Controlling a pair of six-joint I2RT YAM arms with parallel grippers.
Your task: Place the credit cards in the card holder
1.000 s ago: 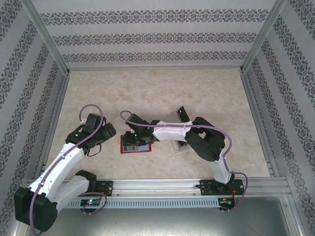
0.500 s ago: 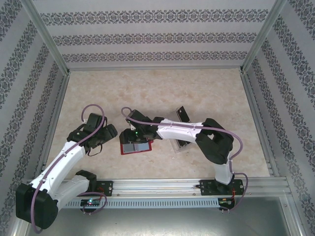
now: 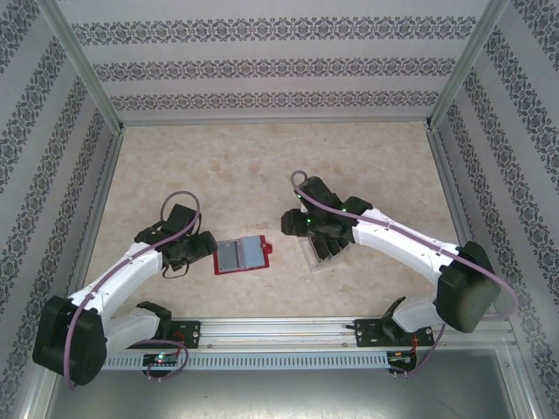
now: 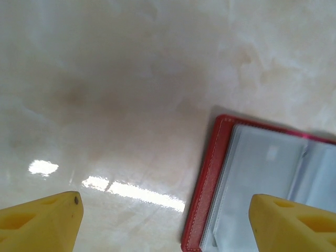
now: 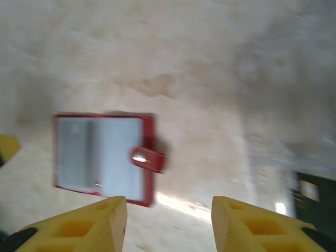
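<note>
**Wallet open, no card seen in it; both pincers empty**

Progress: the card holder (image 3: 241, 255) lies unfolded on the table (image 3: 262, 166) between the two arms, grey pockets up and snap tab toward the right arm. I see no dark card in its pockets, though the wrist views are too soft to be sure. Dark shapes I take for the credit cards (image 3: 325, 250) sit in the clear tray (image 3: 312, 264), near the wallet on its right. I judge the loading mostly or wholly undone.

Pincers: the left gripper (image 4: 168, 218) hangs just beside the wallet's left edge, fingers well apart, gripping nothing. The right gripper (image 5: 168, 220) hovers by the tray's far left corner, moderately spread and empty.
</note>
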